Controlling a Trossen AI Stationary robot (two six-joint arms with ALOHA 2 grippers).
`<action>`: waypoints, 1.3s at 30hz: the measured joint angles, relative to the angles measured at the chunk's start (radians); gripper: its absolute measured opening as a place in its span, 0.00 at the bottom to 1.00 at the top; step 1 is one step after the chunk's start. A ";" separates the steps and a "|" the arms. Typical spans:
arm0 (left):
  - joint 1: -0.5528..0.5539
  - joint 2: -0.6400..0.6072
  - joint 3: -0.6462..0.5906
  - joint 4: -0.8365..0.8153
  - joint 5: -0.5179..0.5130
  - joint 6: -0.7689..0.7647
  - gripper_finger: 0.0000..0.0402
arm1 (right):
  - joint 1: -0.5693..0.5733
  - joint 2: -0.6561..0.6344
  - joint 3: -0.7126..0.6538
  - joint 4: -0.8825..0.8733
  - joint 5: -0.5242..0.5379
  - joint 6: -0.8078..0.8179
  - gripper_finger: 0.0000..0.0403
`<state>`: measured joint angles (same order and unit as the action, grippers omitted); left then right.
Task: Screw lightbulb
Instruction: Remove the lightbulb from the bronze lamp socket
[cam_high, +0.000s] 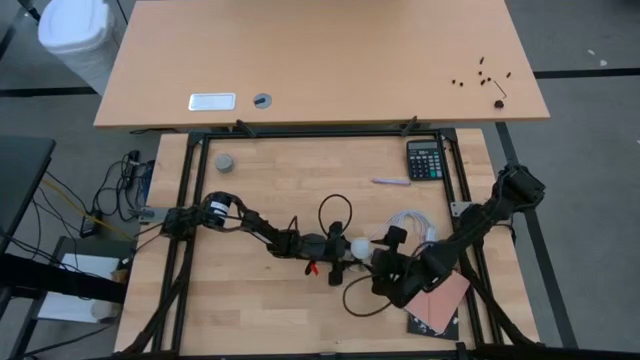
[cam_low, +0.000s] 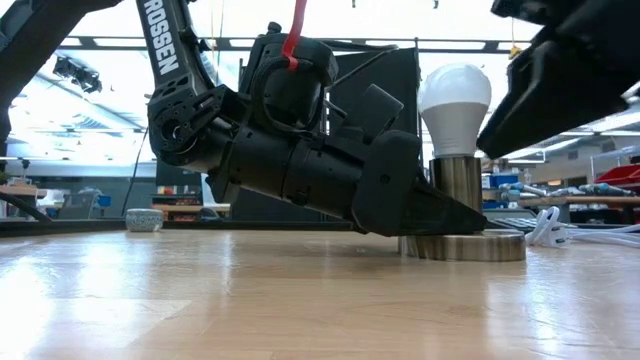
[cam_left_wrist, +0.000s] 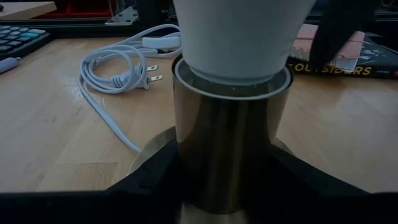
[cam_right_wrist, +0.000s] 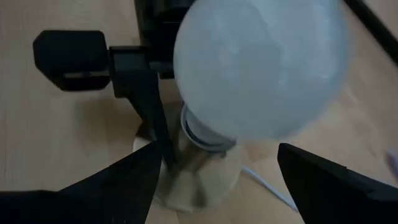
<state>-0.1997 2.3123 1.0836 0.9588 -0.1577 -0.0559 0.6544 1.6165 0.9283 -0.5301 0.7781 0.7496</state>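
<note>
The lightbulb stands upright in a brass lamp socket on the bench. The left gripper pinches the socket between its jaws. The right gripper hovers at the bulb, jaws spread either side without touching.

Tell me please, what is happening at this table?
Two robot arms are fitting a lightbulb into a metal lamp base. The left gripper clamps the base's socket. The right gripper hovers open around the bulb, not gripping it. The bulb stands upright in the socket.

White lightbulb, upright, seemingly seated in brass socket
</note>
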 joint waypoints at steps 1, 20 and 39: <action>0.000 0.000 0.000 0.000 0.000 0.000 0.47 | -0.009 0.000 -0.008 0.028 -0.007 -0.017 0.82; 0.002 0.000 0.002 0.000 -0.004 -0.009 0.47 | -0.031 -0.010 -0.024 -0.041 0.111 -0.018 0.80; 0.001 0.000 0.000 -0.001 -0.001 -0.003 0.47 | 0.000 -0.079 -0.092 0.130 0.073 0.012 0.72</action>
<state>-0.1986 2.3123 1.0832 0.9580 -0.1589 -0.0589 0.6540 1.5372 0.8366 -0.4000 0.8512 0.7613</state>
